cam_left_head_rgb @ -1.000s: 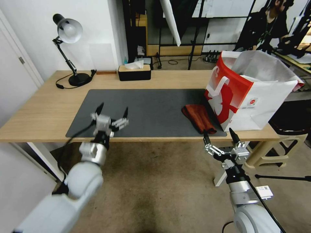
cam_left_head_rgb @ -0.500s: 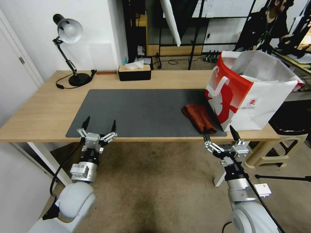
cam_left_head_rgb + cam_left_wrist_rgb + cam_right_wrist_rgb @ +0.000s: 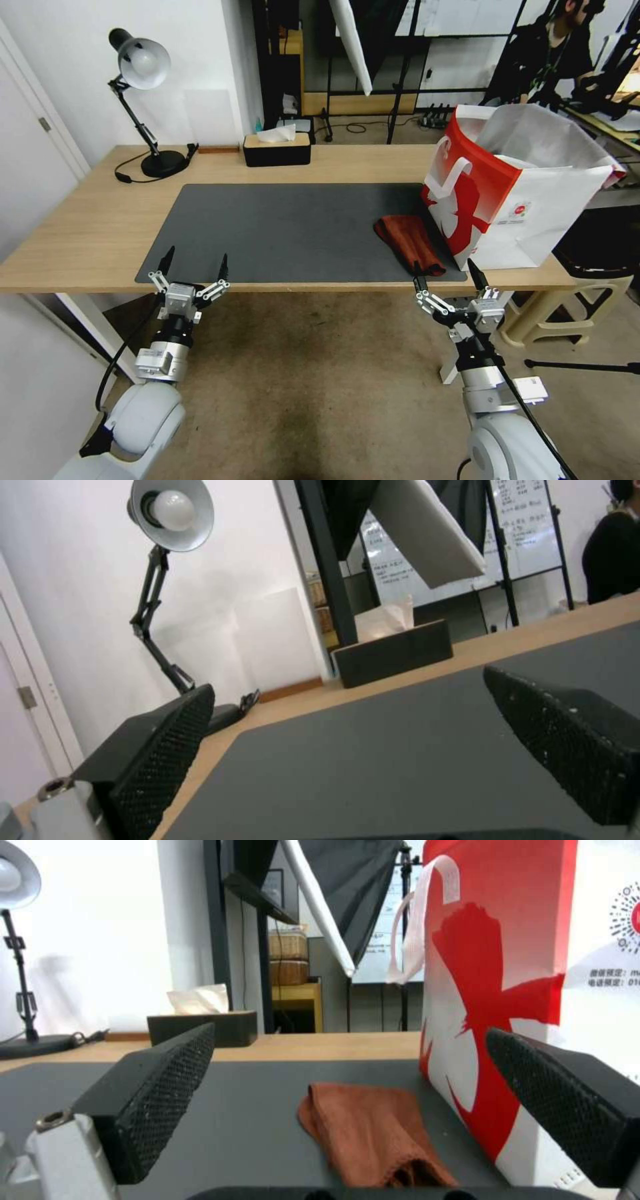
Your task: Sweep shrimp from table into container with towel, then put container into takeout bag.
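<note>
The rust-red towel (image 3: 408,241) (image 3: 367,1125) lies crumpled on the dark grey mat (image 3: 293,227) at its front right corner, right beside the red and white takeout bag (image 3: 513,187) (image 3: 507,965). The bag stands upright and open on the table (image 3: 80,220) at the right end. My right gripper (image 3: 445,268) (image 3: 351,1032) hangs open just off the table's front edge, in line with the towel. My left gripper (image 3: 195,259) (image 3: 347,685) is open and empty at the front edge, by the mat's left corner. The shrimp and the container are out of view.
A black tissue box (image 3: 277,150) (image 3: 393,652) sits at the back middle of the table. A desk lamp (image 3: 143,67) (image 3: 170,510) stands at the back left. A beige stool (image 3: 567,313) is under the table's right end.
My left gripper has pulled back and down from above the mat's front left part to the table's front edge. The right gripper has barely shifted.
</note>
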You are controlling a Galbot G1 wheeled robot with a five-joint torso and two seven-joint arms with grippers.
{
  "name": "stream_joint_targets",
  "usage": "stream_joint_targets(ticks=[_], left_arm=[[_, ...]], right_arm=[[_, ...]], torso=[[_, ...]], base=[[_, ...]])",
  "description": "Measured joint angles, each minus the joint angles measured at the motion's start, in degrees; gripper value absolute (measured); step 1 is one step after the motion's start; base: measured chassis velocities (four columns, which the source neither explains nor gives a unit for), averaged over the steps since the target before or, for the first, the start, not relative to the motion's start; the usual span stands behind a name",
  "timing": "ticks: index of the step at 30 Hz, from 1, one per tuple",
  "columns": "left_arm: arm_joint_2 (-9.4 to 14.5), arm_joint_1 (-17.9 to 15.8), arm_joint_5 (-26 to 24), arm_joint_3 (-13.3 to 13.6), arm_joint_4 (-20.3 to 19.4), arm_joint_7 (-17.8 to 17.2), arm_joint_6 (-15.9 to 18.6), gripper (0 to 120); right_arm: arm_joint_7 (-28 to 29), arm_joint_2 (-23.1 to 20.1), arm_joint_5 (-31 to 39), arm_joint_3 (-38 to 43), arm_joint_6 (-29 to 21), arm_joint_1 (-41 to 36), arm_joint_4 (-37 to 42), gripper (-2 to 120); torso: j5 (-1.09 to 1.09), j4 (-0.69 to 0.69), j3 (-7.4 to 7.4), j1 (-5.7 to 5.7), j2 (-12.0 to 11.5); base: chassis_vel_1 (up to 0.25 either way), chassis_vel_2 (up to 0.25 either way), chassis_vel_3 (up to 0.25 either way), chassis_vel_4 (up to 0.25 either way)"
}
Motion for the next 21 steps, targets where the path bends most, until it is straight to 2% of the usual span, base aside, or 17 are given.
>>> stream_joint_targets(ticks=[21], left_arm=[[0.02, -0.11, -0.04, 0.17, 0.0, -0.16, 0.38, 100]], right_arm=[[0.07, 0.02, -0.12, 0.09, 0.02, 0.0, -0.08, 100]], torso=[[-0.01, 0.0, 0.0, 0.0, 0.0]], base=[[0.0, 0.0, 0.0, 0.0]])
